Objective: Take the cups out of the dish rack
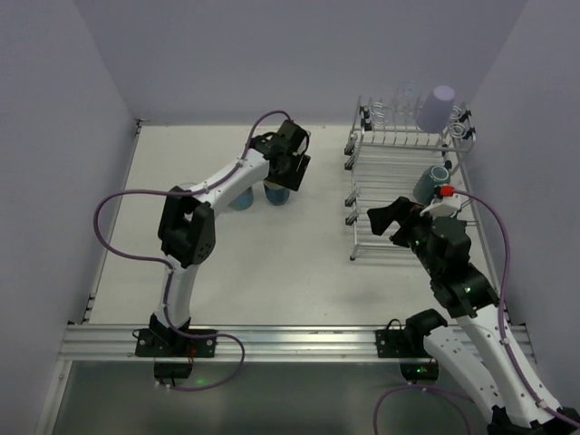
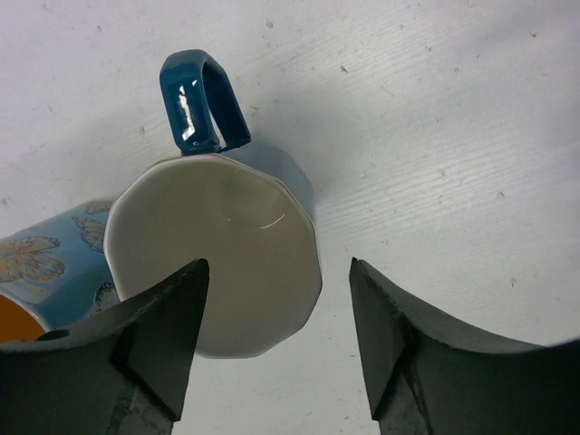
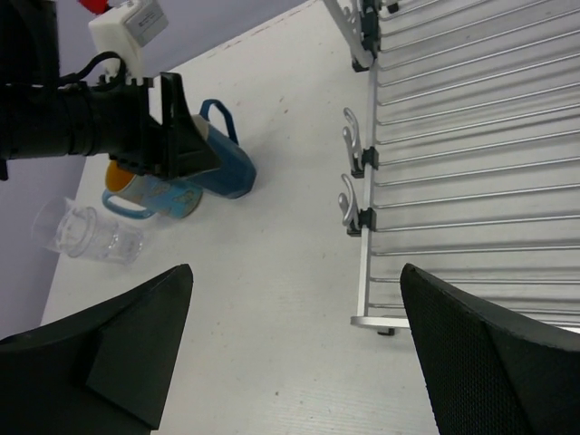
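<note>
On the table by my left arm: a dark teal mug (image 2: 217, 245), white inside, with a blue mug (image 2: 54, 263), orange inside, right against it.
My left claw (image 2: 276, 272): wide open, one finger over the mouth of the dark teal mug, the other outside its rim, holding nothing.
My right claw (image 3: 296, 272): wide open and empty, just beside the dish rack (image 3: 471, 163).
Near the two mugs: a clear glass (image 3: 91, 240) on the table.
Up on the rack: a lavender tumbler (image 1: 438, 107) on top, a teal cup (image 1: 430, 184) lower down.

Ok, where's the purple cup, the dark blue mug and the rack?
lavender tumbler (image 1: 440, 107), top external view, its side.
dark teal mug (image 2: 217, 263), left wrist view, its white middle.
dish rack (image 3: 366, 272), right wrist view, its left side rail.
</note>
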`<state>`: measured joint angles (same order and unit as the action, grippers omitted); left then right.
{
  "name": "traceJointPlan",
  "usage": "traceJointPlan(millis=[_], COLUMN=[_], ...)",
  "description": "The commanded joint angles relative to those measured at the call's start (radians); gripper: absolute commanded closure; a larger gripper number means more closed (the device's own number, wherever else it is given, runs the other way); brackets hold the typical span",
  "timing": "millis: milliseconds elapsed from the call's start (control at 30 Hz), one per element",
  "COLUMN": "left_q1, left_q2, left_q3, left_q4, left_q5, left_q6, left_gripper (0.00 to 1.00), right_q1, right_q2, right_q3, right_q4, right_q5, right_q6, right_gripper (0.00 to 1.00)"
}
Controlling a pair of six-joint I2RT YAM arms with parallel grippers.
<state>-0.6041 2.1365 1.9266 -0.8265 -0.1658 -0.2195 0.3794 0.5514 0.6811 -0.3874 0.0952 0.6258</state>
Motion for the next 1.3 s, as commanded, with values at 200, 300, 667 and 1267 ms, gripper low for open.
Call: traceJointPlan(millis=[200, 300, 667, 1267], left_q1=[0.003, -0.002, -0.017, -0.04], left_q2=[-0.465, -0.688, -1.288, -1.44], left_q3=[-0.223, -0.442, -1.019, -1.167], left_q4=[0.263, 0.43, 0.5, 0.509], left_q5=[0.182, 0.313, 0.401, 0.417], left_q6=[-0.067, -0.106, -0.054, -0.03], left_gripper=[0.16, 0.14, 0.1, 0.09], right_q1=[-0.028, -0.111, -0.356, -0.522], right_q2=[0.146, 0.211, 0.386, 0.662], right_q3=[0.11, 0.141, 0.147, 0.167], right_q4=[-0.108, -0.11, -0.031, 0.103], right_q5=[0.448, 0.439, 0.423, 0.173], right_q6=[-0.118, -0.13, -0.172, -0.247], right_gripper=[0.01, 0.01, 0.01, 0.01])
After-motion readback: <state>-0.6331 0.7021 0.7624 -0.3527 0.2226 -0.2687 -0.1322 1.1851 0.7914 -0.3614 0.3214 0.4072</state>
